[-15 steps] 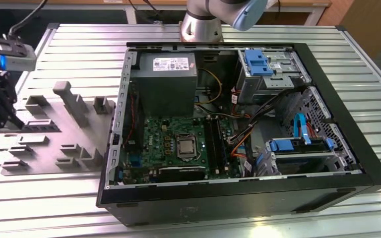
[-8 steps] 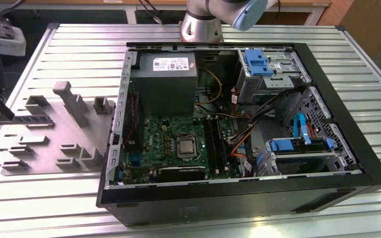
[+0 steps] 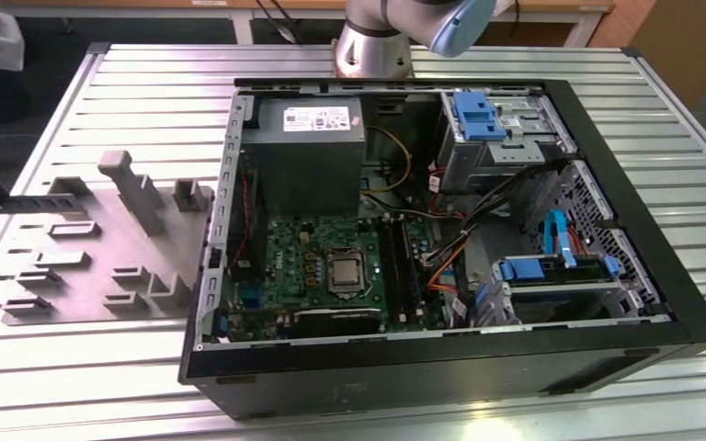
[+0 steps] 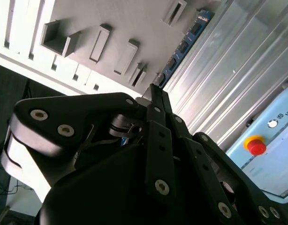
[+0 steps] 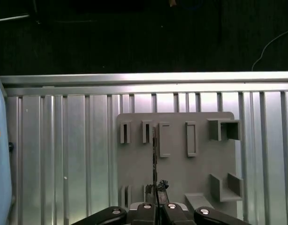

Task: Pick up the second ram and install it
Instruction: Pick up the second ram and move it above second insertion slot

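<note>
My fingers (image 4: 159, 123) are matt black metal; blue-green circuit-board ram (image 4: 182, 47); shiny ribbed metal worktop (image 5: 64, 154); smooth matt grey plastic holder plate (image 5: 181, 176).

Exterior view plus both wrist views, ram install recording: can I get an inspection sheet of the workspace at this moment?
Surface: ribbed metal table, bearing a grey holder plate and an open computer case.
Job's things: the second ram shows over the holder plate, outside the case; it is lifted. The motherboard lies in the case.
Clutter: nothing seen.
Grippers: the gripper sits at the ram's near end, gripping it.
Cables: yellow, black and orange bundles and a blue cable inside the case.
Surroundings: arm base at the table's far edge in the exterior view; a pale blue pendant with a red button.
</note>
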